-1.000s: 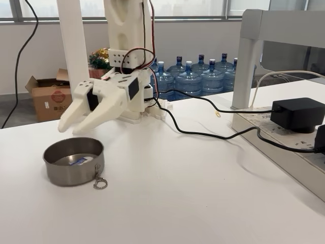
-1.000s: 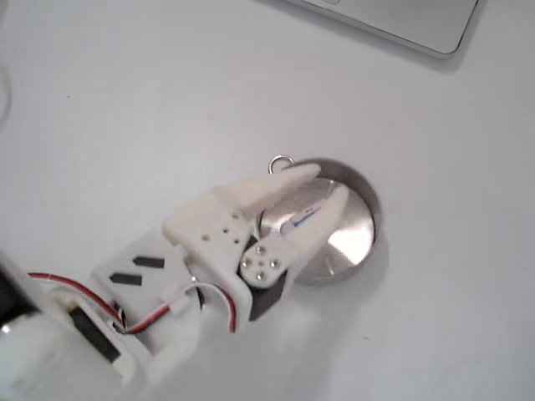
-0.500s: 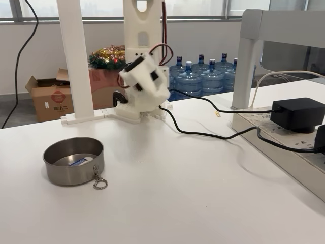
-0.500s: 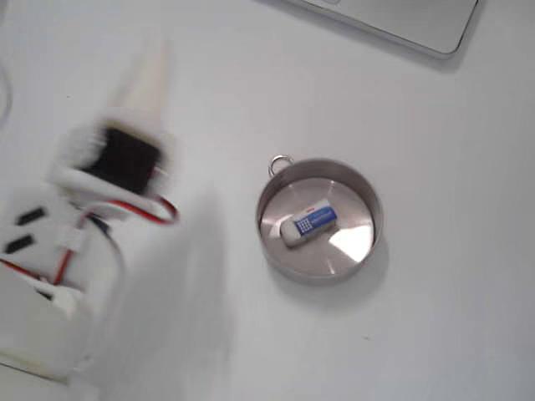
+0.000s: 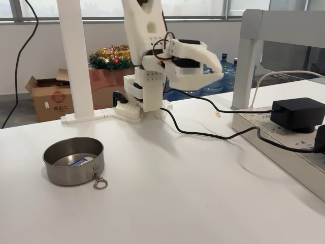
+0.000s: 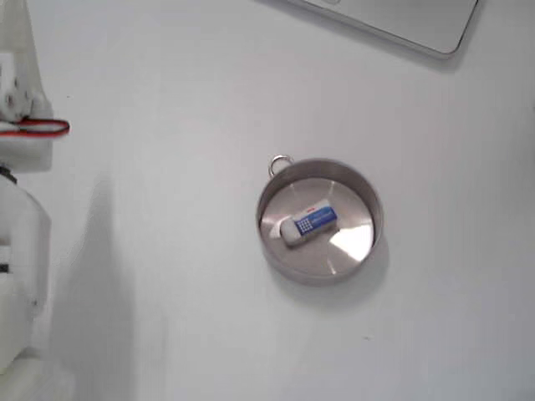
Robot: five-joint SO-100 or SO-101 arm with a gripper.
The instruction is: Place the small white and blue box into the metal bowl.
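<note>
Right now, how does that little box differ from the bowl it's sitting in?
The small white and blue box is rectangular and far smaller; the metal bowl is round and holds it with room to spare. The box is matt white with a blue printed panel, while the bowl is bare shiny steel. The bowl has a ring clip at its side; the box has none. Both rest on the white table, apart from the gripper.

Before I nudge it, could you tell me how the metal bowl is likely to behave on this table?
The metal bowl would probably slide rather than tip: it looks shallow, flat-bottomed and the white table seems smooth. It looks thin-walled, so likely light. The small box lying loose inside may shift, and the ring clip may rattle.
</note>
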